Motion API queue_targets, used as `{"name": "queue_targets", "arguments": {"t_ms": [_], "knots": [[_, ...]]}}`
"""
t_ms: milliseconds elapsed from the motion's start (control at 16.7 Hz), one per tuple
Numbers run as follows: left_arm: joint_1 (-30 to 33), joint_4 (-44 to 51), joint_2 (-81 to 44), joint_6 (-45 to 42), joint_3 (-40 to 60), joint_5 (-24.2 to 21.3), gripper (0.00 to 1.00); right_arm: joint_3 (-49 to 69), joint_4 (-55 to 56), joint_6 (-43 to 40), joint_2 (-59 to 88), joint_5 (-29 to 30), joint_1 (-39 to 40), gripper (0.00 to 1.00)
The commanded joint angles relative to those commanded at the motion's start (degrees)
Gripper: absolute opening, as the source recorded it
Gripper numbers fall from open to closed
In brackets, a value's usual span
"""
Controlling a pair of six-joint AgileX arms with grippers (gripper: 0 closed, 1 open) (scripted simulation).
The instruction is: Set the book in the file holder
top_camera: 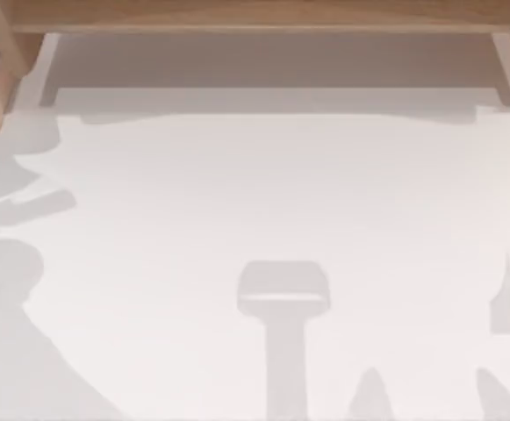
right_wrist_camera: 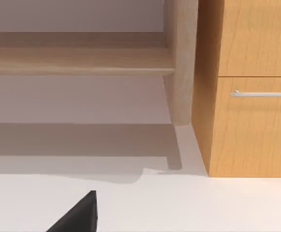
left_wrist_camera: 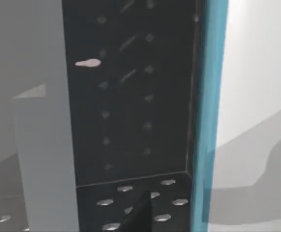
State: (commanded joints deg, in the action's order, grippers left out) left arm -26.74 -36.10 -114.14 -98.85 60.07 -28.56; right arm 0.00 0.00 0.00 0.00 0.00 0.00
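In the left wrist view the black perforated file holder (left_wrist_camera: 130, 96) stands close before the camera, its back panel and floor dotted with oval holes. A teal book (left_wrist_camera: 209, 96) stands upright on edge against the holder's side wall, touching it. One dark fingertip of the left gripper (left_wrist_camera: 139, 215) shows over the holder's floor; whether that claw is released or clenched cannot be told. The right gripper (right_wrist_camera: 77, 215) shows one dark fingertip above the white table (top_camera: 263, 202); its state cannot be told either. Beyond the table stand a wooden shelf (right_wrist_camera: 77, 60) and a wooden drawer cabinet (right_wrist_camera: 254, 87) with a metal handle (right_wrist_camera: 263, 93).
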Motion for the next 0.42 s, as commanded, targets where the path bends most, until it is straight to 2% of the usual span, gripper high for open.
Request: {"name": "queue_targets", "arguments": {"t_ms": [60, 120, 420], "knots": [[0.00, 0.00, 0.00, 0.00, 0.00, 0.00, 0.98, 0.00, 0.00, 0.00, 0.00, 0.00, 0.00, 1.00], [0.00, 0.00, 0.00, 0.00, 0.00, 0.00, 1.00, 0.00, 0.00, 0.00, 0.00, 0.00, 0.00, 1.00], [0.00, 0.00, 0.00, 0.00, 0.00, 0.00, 1.00, 0.00, 0.00, 0.00, 0.00, 0.00, 0.00, 1.00]]}}
